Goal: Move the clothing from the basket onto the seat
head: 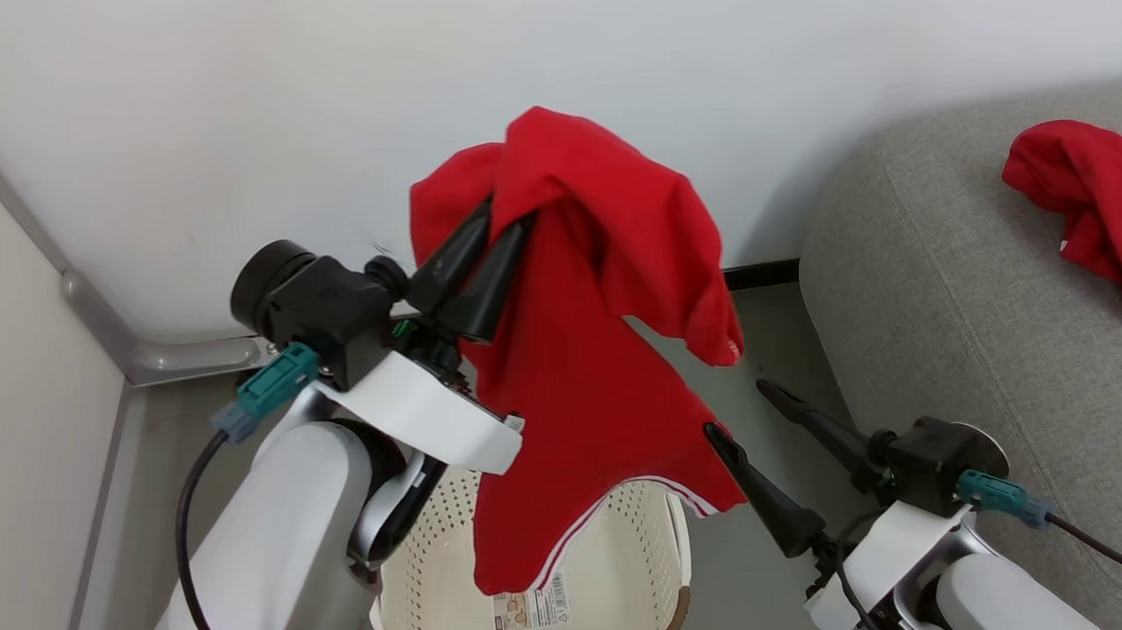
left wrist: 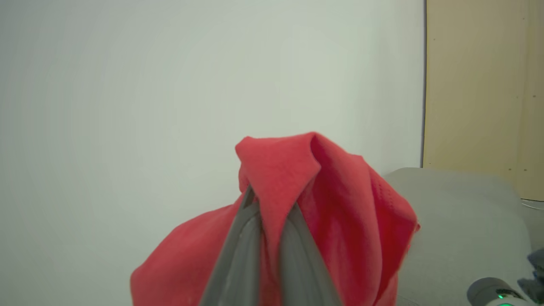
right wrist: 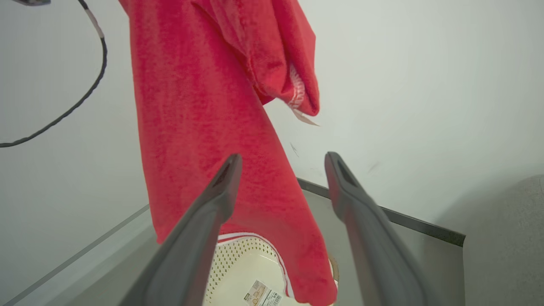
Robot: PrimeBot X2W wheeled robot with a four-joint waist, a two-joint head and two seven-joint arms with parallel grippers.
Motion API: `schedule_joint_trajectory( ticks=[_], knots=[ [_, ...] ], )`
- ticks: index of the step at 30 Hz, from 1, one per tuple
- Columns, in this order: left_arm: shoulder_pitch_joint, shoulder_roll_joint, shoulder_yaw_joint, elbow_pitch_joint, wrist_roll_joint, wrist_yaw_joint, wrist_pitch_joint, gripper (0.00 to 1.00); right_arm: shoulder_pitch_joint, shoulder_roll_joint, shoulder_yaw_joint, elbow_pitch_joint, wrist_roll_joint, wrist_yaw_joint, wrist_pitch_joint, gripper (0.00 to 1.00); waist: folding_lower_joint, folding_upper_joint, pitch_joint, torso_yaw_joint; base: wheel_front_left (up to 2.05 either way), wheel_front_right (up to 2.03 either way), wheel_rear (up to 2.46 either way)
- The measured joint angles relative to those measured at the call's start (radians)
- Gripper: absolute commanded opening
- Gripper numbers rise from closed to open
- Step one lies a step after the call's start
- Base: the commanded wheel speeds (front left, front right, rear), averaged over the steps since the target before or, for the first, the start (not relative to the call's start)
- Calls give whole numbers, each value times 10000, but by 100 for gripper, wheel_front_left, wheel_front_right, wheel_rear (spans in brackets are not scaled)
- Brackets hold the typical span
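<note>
The left hand (head: 509, 213) pinches the red garment (head: 584, 399), which hangs lengthwise mid-frame, hem down over the basket (head: 648, 538). Its barcode sticker (head: 533, 605) is unreadable. The right hand (head: 735, 407) gapes empty.

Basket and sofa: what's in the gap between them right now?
In the head view, the open, empty right gripper hovers over bare grey floor between the basket and the sofa. Nothing else lies on it.

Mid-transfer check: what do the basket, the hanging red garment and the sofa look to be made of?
Basket: likely moulded plastic, smooth cream finish, with regular holes through its walls.
Garment: soft matte knit, probably synthetic sportswear; it drapes in loose folds.
Sofa: grey woven upholstery, matte, with a visible weave and a seam line.
</note>
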Motion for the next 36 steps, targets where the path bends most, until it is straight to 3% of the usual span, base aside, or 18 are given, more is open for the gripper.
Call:
schedule_joint_trajectory(
  ticks=[20, 21, 22, 23, 32, 35, 36],
  knots=[
    [-349, -284, -1498, -1122, -267, -180, 802, 0, -585, -104, 951, 15, 740, 0, 0, 100, 0, 0, 33, 117, 0, 0, 0],
    [-349, -284, -1534, -1129, -282, -180, 871, 0, -628, -132, 1001, 0, 752, 0, 0, 44, 0, 0, 33, 120, 0, 0, 0],
    [-349, -282, -1570, -1131, -282, -180, 895, 0, -634, -151, 1047, -4, 757, 0, 0, 8, 0, 0, 33, 123, 0, 0, 0],
    [-349, -284, -1597, -1131, -282, -180, 957, 0, -631, -159, 1083, 10, 777, 0, 0, 0, 0, 0, 33, 125, 0, 0, 0],
    [-253, -244, -1471, -1001, -376, -163, 1279, 0, -631, -272, 1137, 52, 1022, 0, 2, 0, 0, 0, 69, 101, 0, 0, 0],
    [-117, -142, -1264, -825, -374, 31, 1317, 0, -631, -328, 1139, 48, 1081, 0, 0, 0, 0, 0, 104, 84, 0, 0, 0],
    [-58, -100, -1193, -752, -372, 119, 1344, 23, -632, -347, 1145, 46, 1120, 0, 2, 0, 0, 0, 118, 80, 0, 0, 0]
  ],
)
